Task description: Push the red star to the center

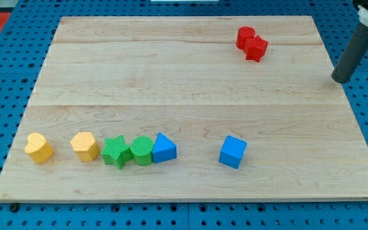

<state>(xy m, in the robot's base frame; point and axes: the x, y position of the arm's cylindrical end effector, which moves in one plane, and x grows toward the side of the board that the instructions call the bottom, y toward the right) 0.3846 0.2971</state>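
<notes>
The red star (257,48) lies near the view's top right of the wooden board (184,83), touching a red round block (245,37) on its upper left. My tip (340,79) is at the board's right edge, well to the right of and a little below the red star, touching no block.
Along the view's bottom runs a row: a yellow heart (38,147), a yellow hexagon-like block (85,145), a green star (116,151), a green round block (142,151) and a blue triangular block (164,148). A blue cube (232,152) sits apart, bottom right.
</notes>
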